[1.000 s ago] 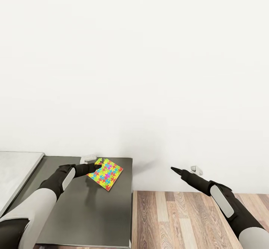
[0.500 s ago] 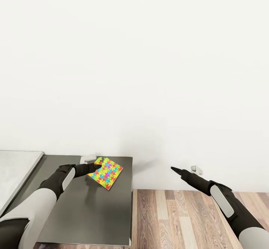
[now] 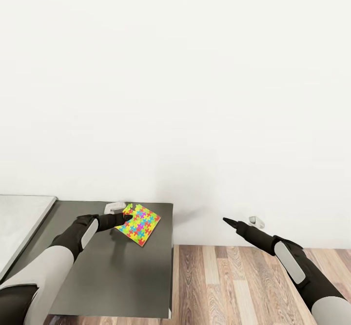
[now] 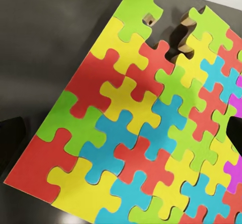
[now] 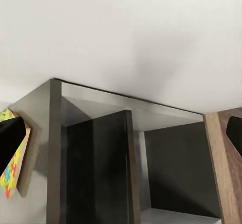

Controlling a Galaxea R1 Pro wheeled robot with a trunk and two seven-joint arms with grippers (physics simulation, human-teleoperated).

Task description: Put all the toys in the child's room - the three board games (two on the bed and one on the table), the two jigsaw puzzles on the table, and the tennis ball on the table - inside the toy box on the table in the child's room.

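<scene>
Left gripper (image 3: 127, 216) is open above a jigsaw puzzle (image 3: 138, 224), fingers wide apart over the top face, not gripping it; in the left wrist view the puzzle (image 4: 146, 128) fills the frame, pieces interlocked, with a gap of missing pieces at its far edge; puzzle is at the far corner of the dark grey table section (image 3: 112, 271); a small white block (image 3: 116, 206) sits on the table just behind the gripper.

Step in hand, my read: jigsaw puzzle not yet picked, grasp still pending; the box is not visible here, so the move after the grasp calls for swinging the arm, and likely the trunk or base, along the table toward the light grey top (image 3: 22, 222) at the robot's left, keeping the thin sheet level so it doesn't slip or flex out of the pinch.

Left arm (image 3: 53, 261): extended forward over the table, forearm roughly level, wrist reaching to the puzzle.

Right gripper (image 3: 227, 221): fingers come to a point in the head view, but stand wide apart in the right wrist view, so I read it as open and empty; right arm (image 3: 292, 266) stretched forward over the wooden floor (image 3: 234, 286), beside the table end, idle; right wrist view looks at the table's end panels (image 5: 101, 168) and catches the puzzle's edge (image 5: 12, 168).
</scene>
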